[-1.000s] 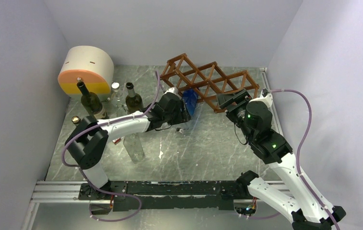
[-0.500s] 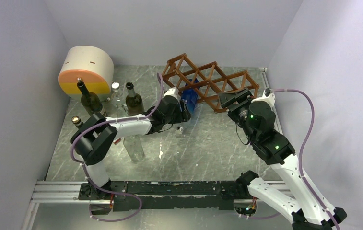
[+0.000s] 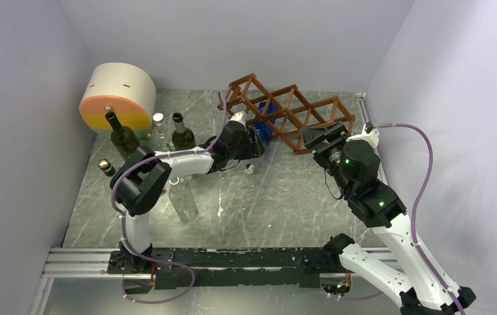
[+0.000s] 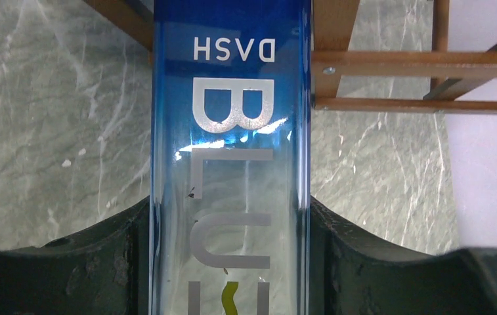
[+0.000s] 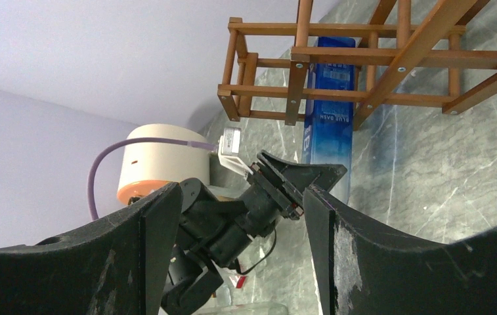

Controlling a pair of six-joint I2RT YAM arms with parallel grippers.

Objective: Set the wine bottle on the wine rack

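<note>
The wine bottle (image 3: 263, 128) is blue glass fading to clear, lettered "BLUE DASH". My left gripper (image 3: 251, 142) is shut on its clear lower half (image 4: 231, 197). The blue end reaches in under the slats of the reddish-brown wooden wine rack (image 3: 298, 111), which stands at the back of the table. In the right wrist view the bottle (image 5: 329, 118) sits inside a lower cell of the rack (image 5: 377, 62). My right gripper (image 3: 316, 136) is open and empty, just right of the bottle, at the rack's front right.
Two dark glass bottles (image 3: 125, 139) (image 3: 183, 136) stand at the back left before a cream and orange drum (image 3: 117, 97). A clear bottle (image 3: 184, 200) stands near the left arm. A small dark bottle (image 3: 106, 167) stands at the left edge. Walls close in on three sides.
My left gripper has pushed the blue bottle back, further into the rack's cell. My right arm has barely moved, staying open.
</note>
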